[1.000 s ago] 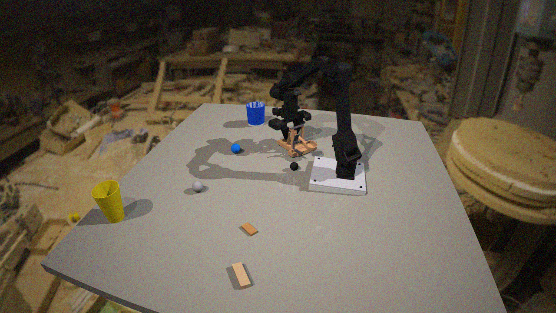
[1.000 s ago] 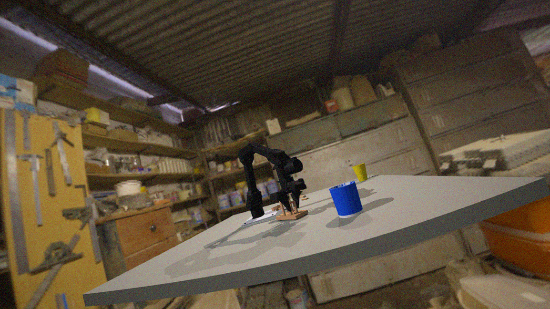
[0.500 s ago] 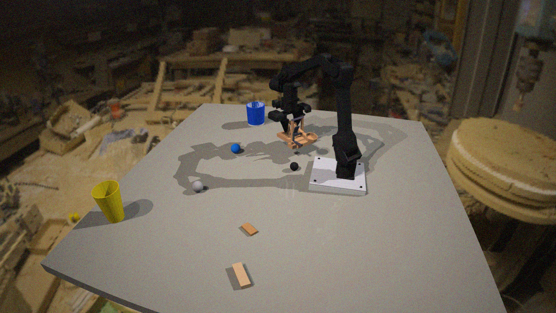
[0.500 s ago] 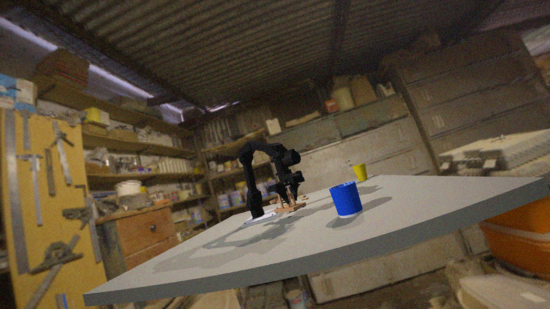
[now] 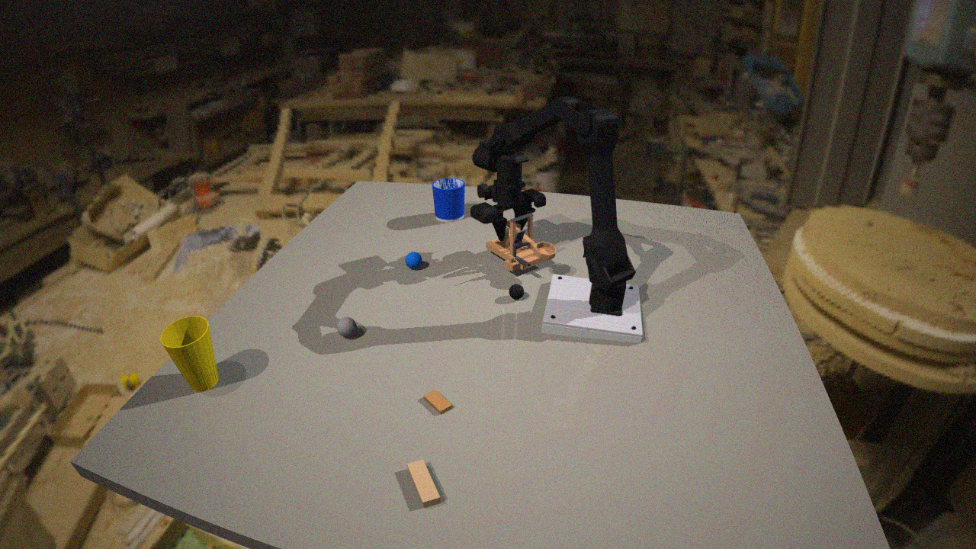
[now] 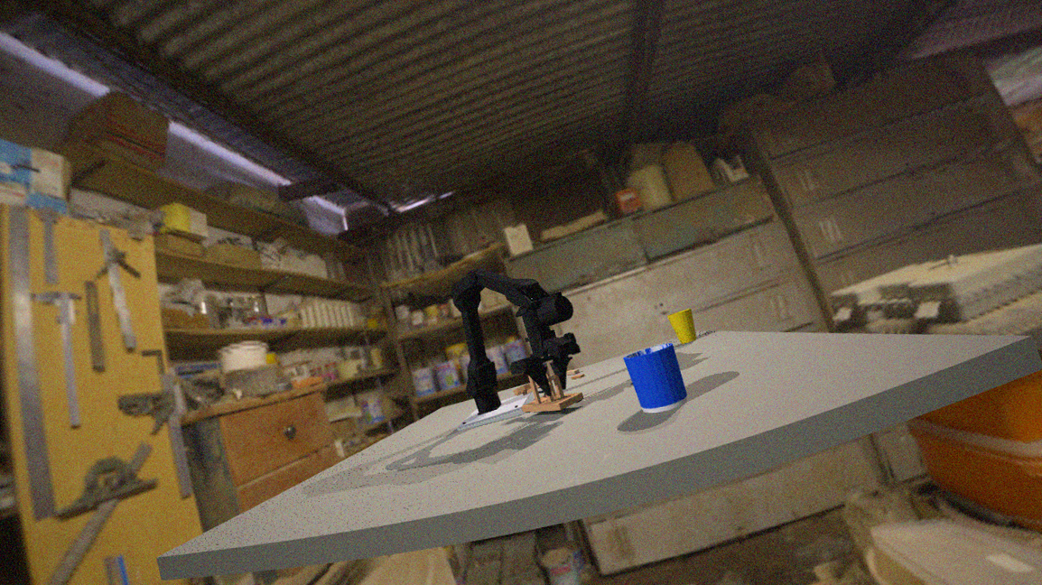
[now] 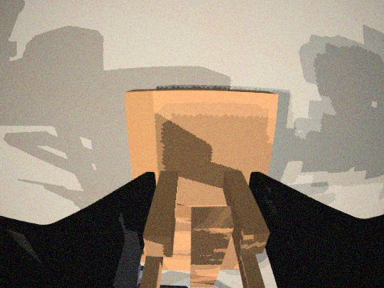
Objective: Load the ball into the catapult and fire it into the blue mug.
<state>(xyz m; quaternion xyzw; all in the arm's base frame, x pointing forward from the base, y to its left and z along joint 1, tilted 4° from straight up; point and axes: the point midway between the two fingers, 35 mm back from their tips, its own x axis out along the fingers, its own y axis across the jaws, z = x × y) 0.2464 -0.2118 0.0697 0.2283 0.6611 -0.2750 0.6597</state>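
Top view: The black arm stands on a white base plate (image 5: 630, 327) right of centre on the grey table (image 5: 614, 444). The arm bends over toward the upper middle of the frame, and its gripper (image 5: 516, 216) points down onto the wooden catapult (image 5: 521, 254). The jaws are pinched on the upright frame of the catapult. The blue mug (image 5: 448, 198) stands at the upper middle, just left of the gripper. Three balls lie on the table: a blue ball (image 5: 412, 260) left of the catapult, a black ball (image 5: 516, 291) just below it, and a grey ball (image 5: 347, 326) further toward the lower left. A yellow cup (image 5: 191, 352) stands upright near the left edge. Two wooden blocks (image 5: 437, 401) (image 5: 423, 481) lie in the lower middle.

Exterior view: The gripper (image 6: 549, 363) is down on the catapult (image 6: 549, 394) at the frame centre. The blue mug (image 6: 655, 376) stands to its right and the yellow cup (image 6: 681, 325) behind that.

Wrist view: The catapult (image 7: 203, 166) fills the centre. The two dark fingers rise from the lower corners and press against the sides of its two wooden uprights. The flat wooden base extends toward the top of the frame. Whether a ball sits in the catapult cannot be told.
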